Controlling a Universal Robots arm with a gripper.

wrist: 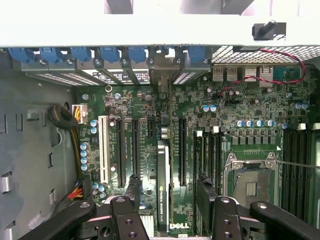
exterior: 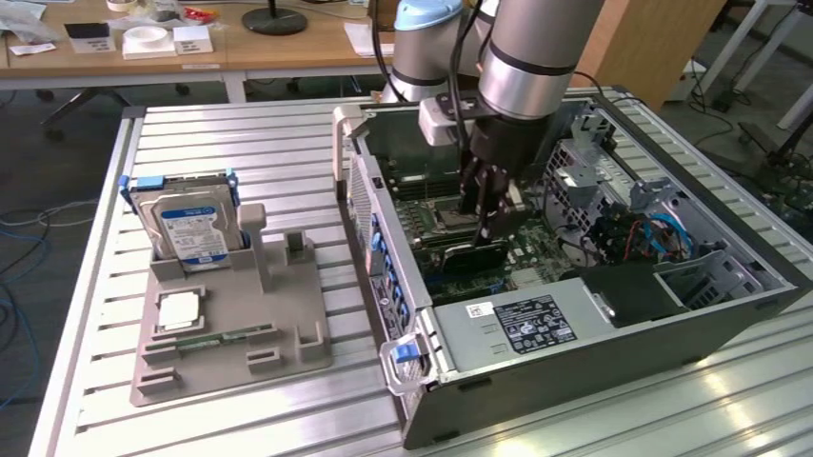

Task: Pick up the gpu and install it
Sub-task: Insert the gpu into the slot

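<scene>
The gpu (wrist: 163,192) stands on edge on the green motherboard (wrist: 240,107), in line with one of the long black expansion slots. Its metal end bracket (wrist: 162,75) meets the case's rear slot openings. My gripper (wrist: 169,195) straddles the card from above and is open. One black finger (wrist: 134,192) is on each side of the card, with a gap between each finger and the card. In the exterior view the gripper (exterior: 489,228) reaches down into the open computer case (exterior: 711,314), just over the dark gpu (exterior: 473,255).
A grey holder stand (exterior: 228,367) sits on the slatted table at the exterior view's left. It carries a silver hard drive (exterior: 190,224), a processor chip (exterior: 178,309) and a green memory stick (exterior: 216,338). Inside the case are a power supply (exterior: 527,324), cables (exterior: 661,238) and an empty CPU socket (wrist: 250,182).
</scene>
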